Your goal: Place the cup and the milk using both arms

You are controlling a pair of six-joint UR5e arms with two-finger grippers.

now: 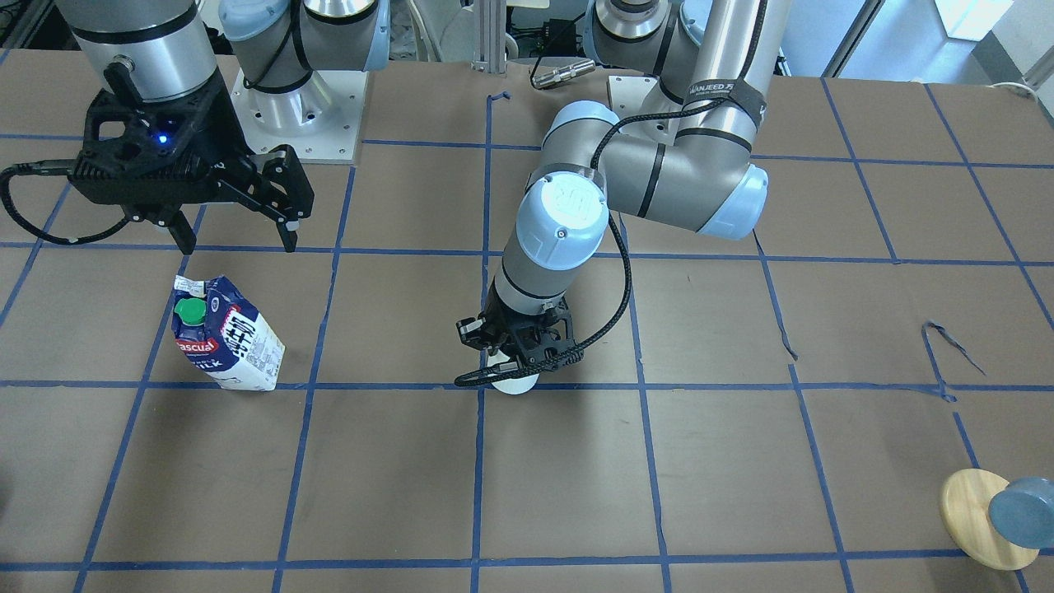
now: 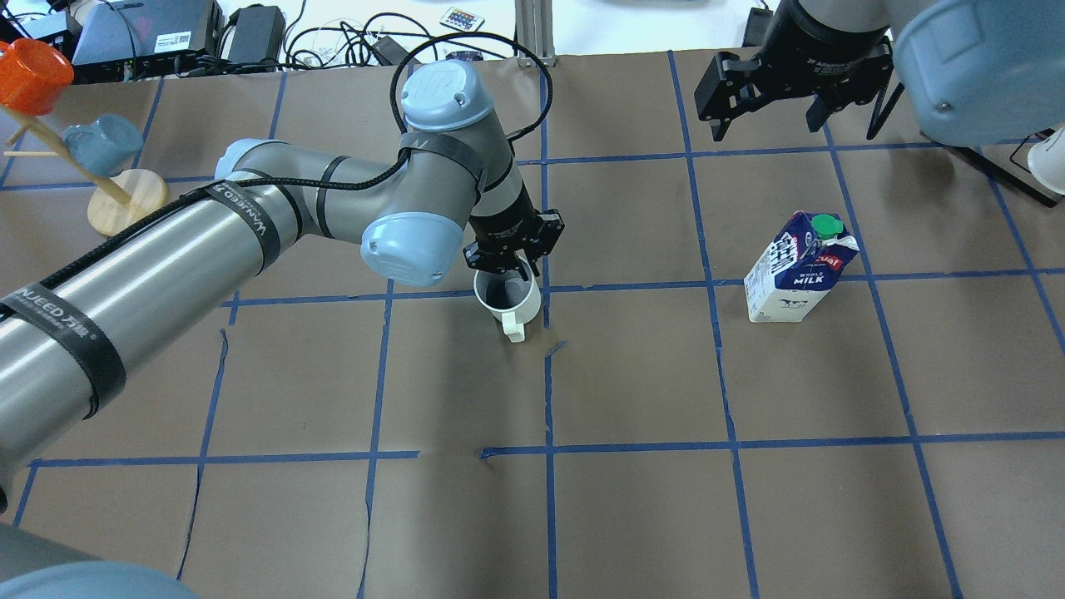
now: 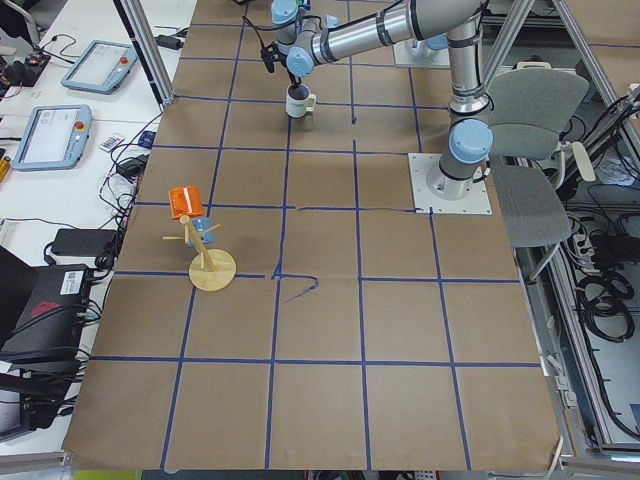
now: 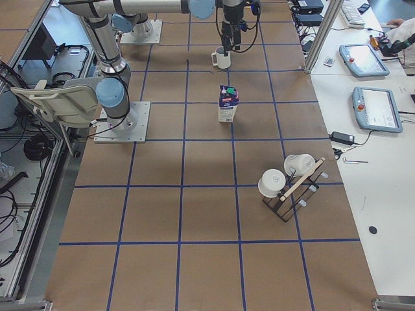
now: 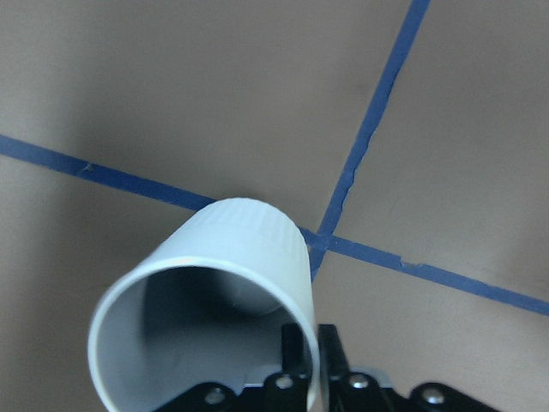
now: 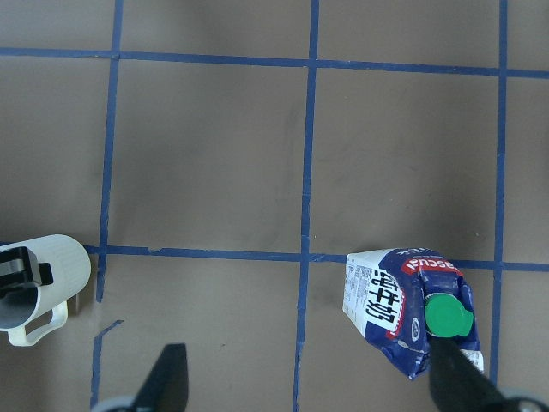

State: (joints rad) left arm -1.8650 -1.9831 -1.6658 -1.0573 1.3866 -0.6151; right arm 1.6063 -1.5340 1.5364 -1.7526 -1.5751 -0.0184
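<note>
The white cup sits at a tape crossing near the table's middle, handle toward the robot. My left gripper is shut on its rim, one finger inside and one outside, as the left wrist view shows on the cup. I cannot tell whether the cup touches the table. It also shows in the front view under the left gripper. The milk stands upright and free, green cap up. My right gripper is open and empty, well above the table behind the milk.
A wooden mug tree with an orange and a blue mug stands at the far left. A dark rack with white mugs stands at the right end. Blue tape lines grid the brown table.
</note>
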